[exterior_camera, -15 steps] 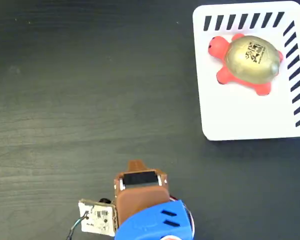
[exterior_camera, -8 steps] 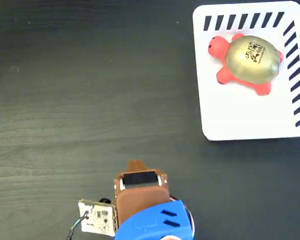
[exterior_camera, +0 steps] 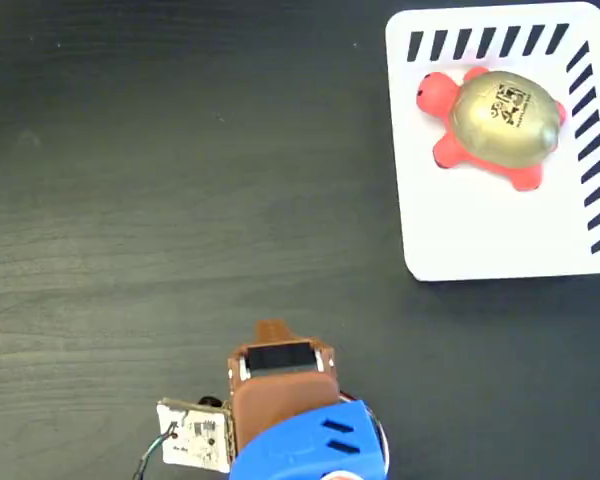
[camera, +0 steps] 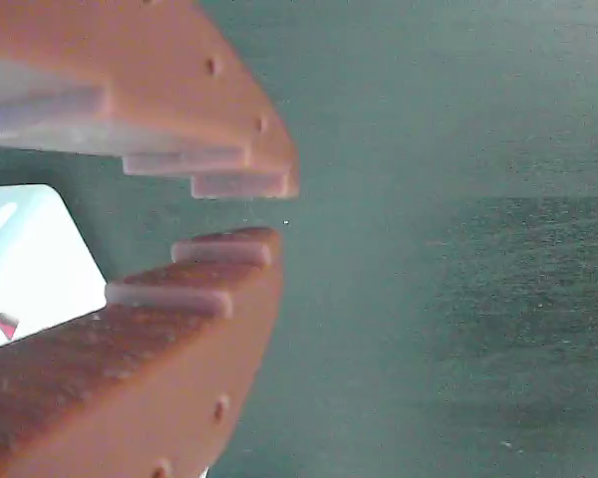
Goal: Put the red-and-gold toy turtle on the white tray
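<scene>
Here the red-and-gold toy turtle (exterior_camera: 495,125), gold-domed with black logo, sits on the white tray (exterior_camera: 480,235); the claw (camera: 264,211) gapes slightly, empty.

1. Fixed view: mounted overhead, looking straight down on the dark table (exterior_camera: 130,180). Wide framing, far enough to take in most of the surface.
2. Arm (exterior_camera: 290,420) enters at the bottom edge, so its base lies at or below the picture's lower side. The white tray (exterior_camera: 480,235) is cut by the right edge.
3. Wrist view: rides just behind the gripper (camera: 264,211), close and low, looking along the fingers (camera: 159,349) over the table (camera: 458,249).
4. Shared ground: dark tabletop and the arm's own end. A pale shape (camera: 25,259) shows behind the fingers at wrist view's left; cannot tell what it is.
</scene>
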